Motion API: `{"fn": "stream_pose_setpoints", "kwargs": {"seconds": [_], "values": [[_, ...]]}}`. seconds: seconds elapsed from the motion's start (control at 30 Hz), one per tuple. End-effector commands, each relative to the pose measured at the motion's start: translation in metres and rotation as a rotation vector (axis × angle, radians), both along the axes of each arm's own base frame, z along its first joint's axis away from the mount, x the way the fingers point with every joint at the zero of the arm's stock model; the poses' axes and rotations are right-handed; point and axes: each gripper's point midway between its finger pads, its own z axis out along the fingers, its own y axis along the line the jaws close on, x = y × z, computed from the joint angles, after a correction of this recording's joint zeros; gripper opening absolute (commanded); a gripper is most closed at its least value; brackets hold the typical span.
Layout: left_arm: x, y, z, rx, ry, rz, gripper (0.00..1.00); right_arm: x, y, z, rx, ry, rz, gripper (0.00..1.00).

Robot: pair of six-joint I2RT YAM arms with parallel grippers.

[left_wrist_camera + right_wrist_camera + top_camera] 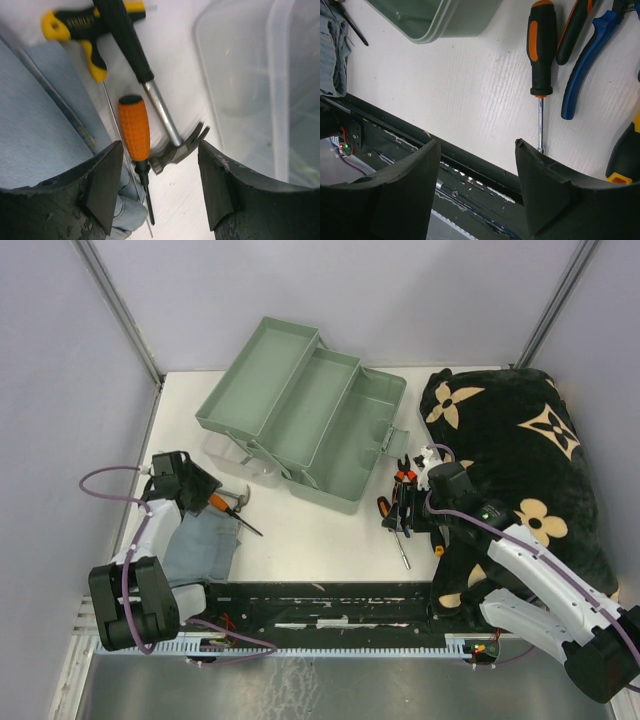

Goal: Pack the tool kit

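The pale green toolbox (300, 415) stands open at the back of the table, its trays folded out. My left gripper (160, 150) is open just above the table. An orange-handled screwdriver (134, 127) and the head of a small hammer (175, 147) lie just ahead of its tips. A yellow and black tool (75, 27) lies farther off. My right gripper (477, 145) hangs open and empty over the table's right side. A black and orange screwdriver (541, 50) and blue-handled pliers (585, 65) lie to its right. From above, these tools (402, 502) are bunched beside the blanket.
A folded grey-blue cloth (203, 545) lies under the left arm, beside the orange screwdriver. The black flowered blanket (520, 480) fills the right side. A translucent lid (250, 75) lies right of the hammer. A black rail (320, 602) runs along the near edge.
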Motion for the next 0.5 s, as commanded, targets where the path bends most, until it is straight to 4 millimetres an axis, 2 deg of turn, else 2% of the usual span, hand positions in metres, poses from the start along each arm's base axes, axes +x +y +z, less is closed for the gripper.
{"fn": "stream_pose_setpoints", "kwargs": {"seconds": [0.0,0.07,0.17,0.33,0.47], "values": [[0.028,0.046,0.053,0.161,-0.16,0.188,0.69,0.008,-0.003,0.018,-0.025,-0.067,0.016,0.69],[0.033,0.055,0.057,0.185,-0.175,0.204,0.69,0.009,-0.004,0.019,-0.034,-0.071,0.012,0.69],[0.043,0.064,0.053,0.209,-0.146,0.196,0.65,0.01,-0.007,0.019,-0.045,-0.077,0.004,0.69],[0.064,0.058,0.04,0.141,-0.103,0.177,0.62,0.011,-0.007,0.019,-0.053,-0.077,0.002,0.69],[0.065,0.06,0.027,0.125,-0.056,0.212,0.61,0.011,-0.009,0.017,-0.059,-0.07,-0.008,0.69]]}}
